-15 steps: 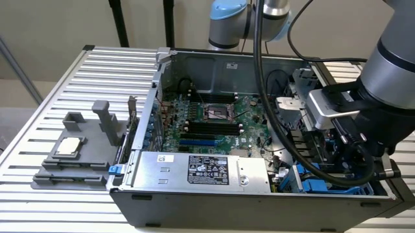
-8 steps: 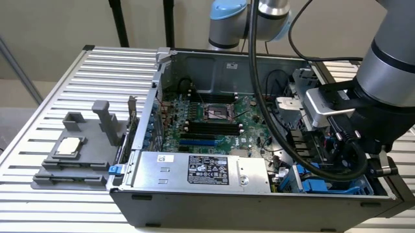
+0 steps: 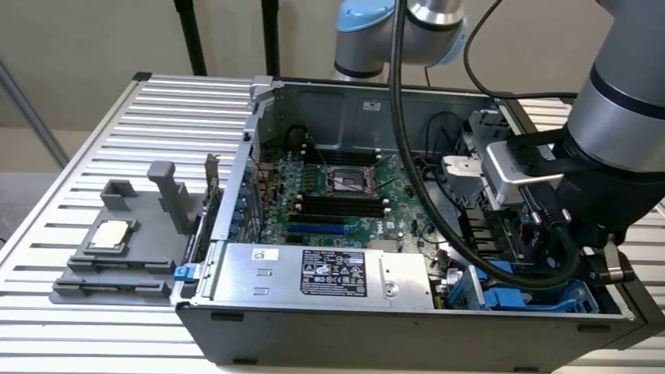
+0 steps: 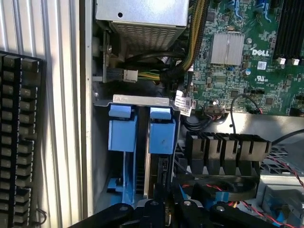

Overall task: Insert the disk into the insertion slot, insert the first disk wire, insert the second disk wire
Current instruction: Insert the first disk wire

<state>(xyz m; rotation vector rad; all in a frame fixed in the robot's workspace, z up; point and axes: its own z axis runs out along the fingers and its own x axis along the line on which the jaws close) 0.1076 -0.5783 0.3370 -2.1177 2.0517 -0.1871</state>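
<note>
Two bright blue carriers stand side by side in the grey drive cage (image 4: 142, 99), the insertion slot. One bay holds only a blue frame (image 4: 121, 133). In the other bay, the disk (image 4: 161, 135) sits down inside the cage, with its dark edge showing below the blue handle. My gripper (image 4: 166, 202) is nearly shut right at that disk's near end, its black fingers (image 4: 190, 209) slightly apart. Something dark lies at the tips; I cannot tell what it is. In the exterior view the arm reaches down over the blue cage (image 3: 515, 298) at the case's front corner on the exterior view's right.
The silver power-supply box (image 3: 322, 273) lies beside the cage. The green motherboard (image 3: 332, 195) fills the case floor. Loose black cables (image 4: 199, 123) and red-black wires (image 4: 223, 190) run near the cage. A grey fixture (image 3: 114, 249) and a keyboard (image 4: 19, 142) sit outside the case.
</note>
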